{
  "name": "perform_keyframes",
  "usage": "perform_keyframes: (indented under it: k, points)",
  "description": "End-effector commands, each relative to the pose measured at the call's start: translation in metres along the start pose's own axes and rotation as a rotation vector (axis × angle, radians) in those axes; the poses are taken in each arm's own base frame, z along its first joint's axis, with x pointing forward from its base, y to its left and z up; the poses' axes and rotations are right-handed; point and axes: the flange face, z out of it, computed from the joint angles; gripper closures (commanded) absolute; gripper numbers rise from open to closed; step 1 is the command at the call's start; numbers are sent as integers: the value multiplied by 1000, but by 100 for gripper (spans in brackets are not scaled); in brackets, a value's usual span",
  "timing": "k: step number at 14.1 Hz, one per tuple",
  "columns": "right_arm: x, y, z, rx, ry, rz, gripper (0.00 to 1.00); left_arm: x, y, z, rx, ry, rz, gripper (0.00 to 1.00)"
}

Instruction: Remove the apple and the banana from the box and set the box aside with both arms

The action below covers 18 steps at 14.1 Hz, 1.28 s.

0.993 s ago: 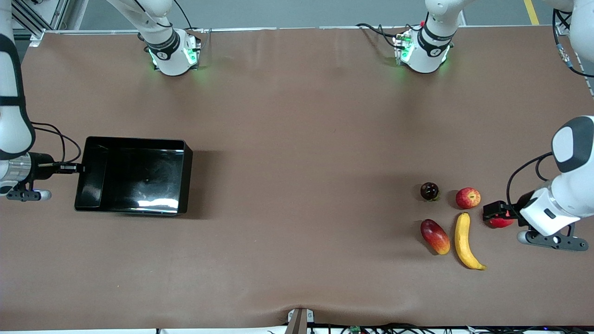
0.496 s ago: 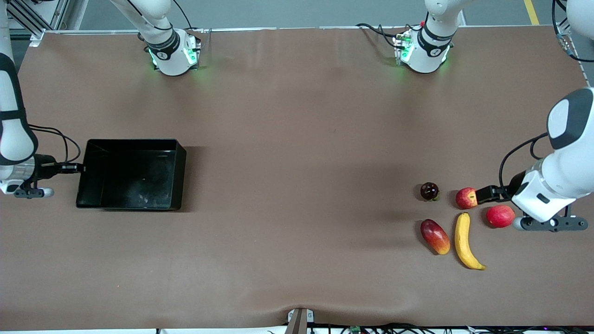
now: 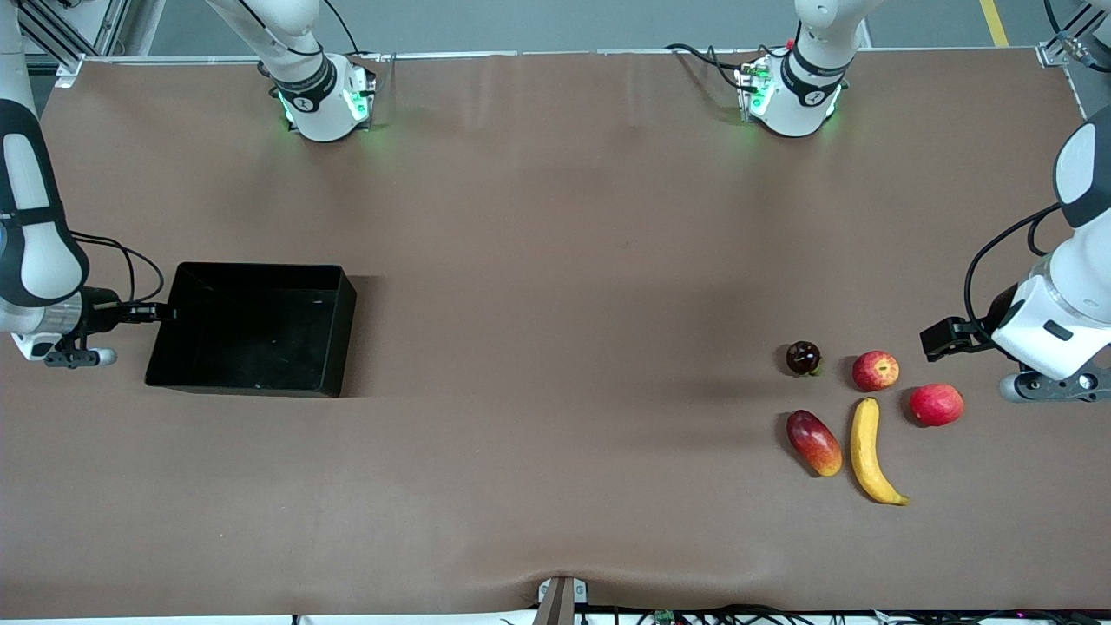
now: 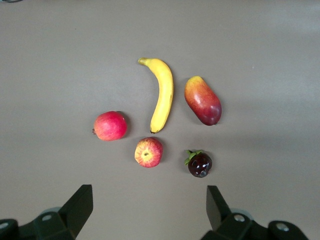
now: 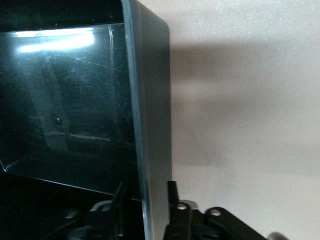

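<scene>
The black tray (image 3: 252, 332) is low at the right arm's end of the table. My right gripper (image 3: 163, 311) is opening around the tray's end wall (image 5: 152, 125), one finger inside and one outside (image 5: 145, 205). The fruits lie grouped at the left arm's end: maroon fruit (image 3: 804, 358), one apple (image 3: 875, 371), the other apple (image 3: 936, 404), mango (image 3: 814, 443) and banana (image 3: 871, 451). My left gripper (image 3: 936, 340) is open and empty above the table beside the apples. Its wrist view (image 4: 148, 207) shows the banana (image 4: 162, 92), mango (image 4: 203, 100), both apples (image 4: 110, 125) (image 4: 148, 152) and maroon fruit (image 4: 200, 164).
The brown table (image 3: 555, 260) is bare between the tray and the fruits. The two arm bases (image 3: 325, 95) (image 3: 790, 91) stand along the table edge farthest from the front camera.
My left gripper has risen and pulled back from the fruits. My right gripper has lowered the tray, which now looks smaller and flatter.
</scene>
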Motion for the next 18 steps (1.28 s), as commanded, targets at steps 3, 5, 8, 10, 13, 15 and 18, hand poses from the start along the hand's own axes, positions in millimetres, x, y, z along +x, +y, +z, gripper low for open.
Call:
perform_keyframes:
  k: [3,5,8,10,13,15,18]
  points:
    - [12,-26,-70,-7,-4,-64,0,-21,9,-30,68,-4,-1,0]
    - [21,-31,-116,-80,46,-93,0,-30,11,-43,86,-18,-5,0]
    - [27,-68,-184,-185,46,-149,0,-49,15,-76,100,-5,-16,0]
    - [24,-94,-234,-251,92,-171,0,-61,22,-92,72,-3,-30,0]
    - [32,-160,-284,-399,160,-266,0,-74,28,-112,9,2,-40,0]
    - [24,-193,-301,-397,204,-319,0,-83,31,-123,25,16,-50,0]
    - [31,-280,-294,-539,201,-326,0,-93,31,-122,14,-3,-58,0]
